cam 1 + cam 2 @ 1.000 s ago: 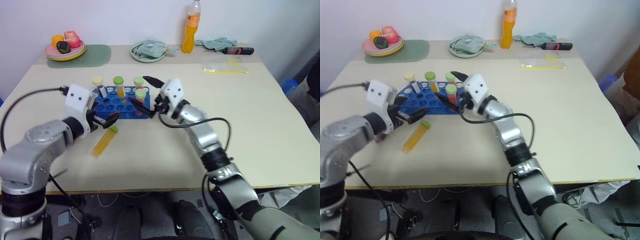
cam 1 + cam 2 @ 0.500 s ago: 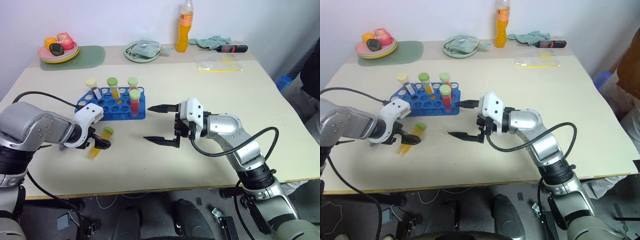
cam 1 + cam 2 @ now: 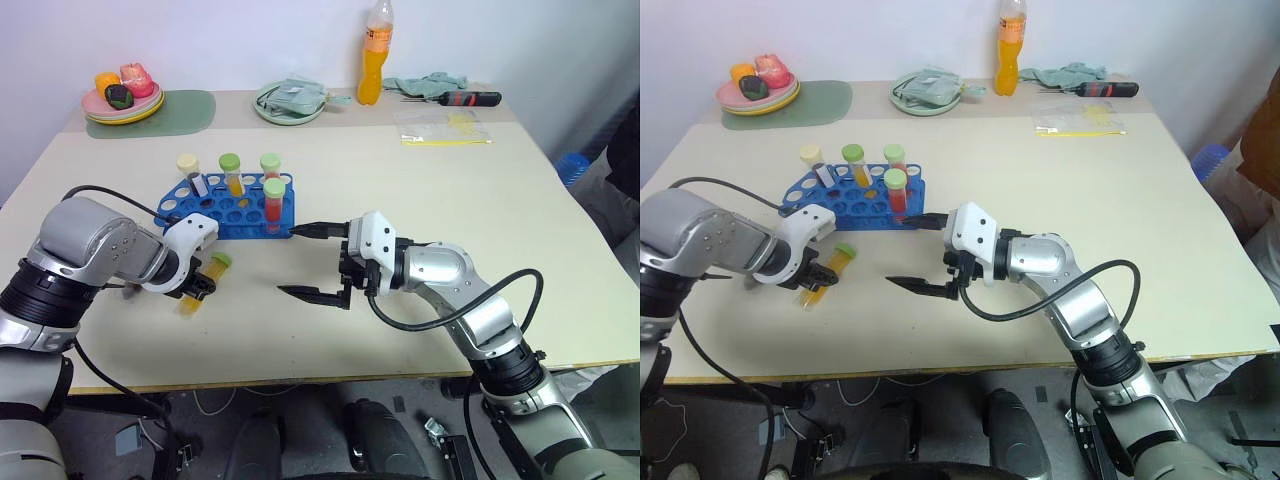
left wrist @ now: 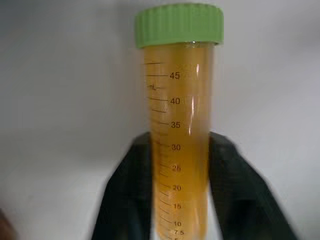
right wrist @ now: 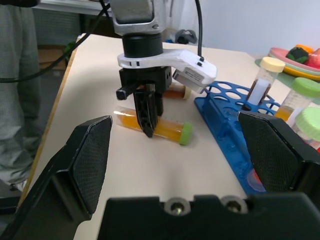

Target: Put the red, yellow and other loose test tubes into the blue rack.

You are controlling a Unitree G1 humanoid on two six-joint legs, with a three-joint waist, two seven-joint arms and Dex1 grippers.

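Tube of clear plastic, yellow liquid, green screw cap (image 4: 180,125): light, stiff, prob. slippery; left gripper (image 3: 197,288) fingers clamped mid-barrel on worktop (image 3: 420,200). Right gripper (image 3: 318,262) fingers wide apart, empty.

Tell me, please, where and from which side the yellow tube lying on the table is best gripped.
Grip the yellow tube mid-barrel, from above, fingers across its width. It lies flat on the table, so only its round sides are free, and the green cap stays clear. The left gripper is already shut on it this way.

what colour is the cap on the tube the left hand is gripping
Light green, on the yellow tube; it shows best in the left wrist view.
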